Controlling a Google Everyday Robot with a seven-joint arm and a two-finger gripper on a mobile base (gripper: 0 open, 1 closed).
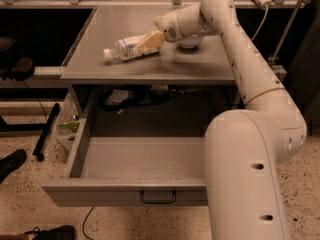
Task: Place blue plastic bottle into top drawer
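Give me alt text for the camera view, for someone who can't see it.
The robot's pincer is at a blue plastic bottle lying on its side on a grey tabletop. Below, the top drawer stands pulled open.
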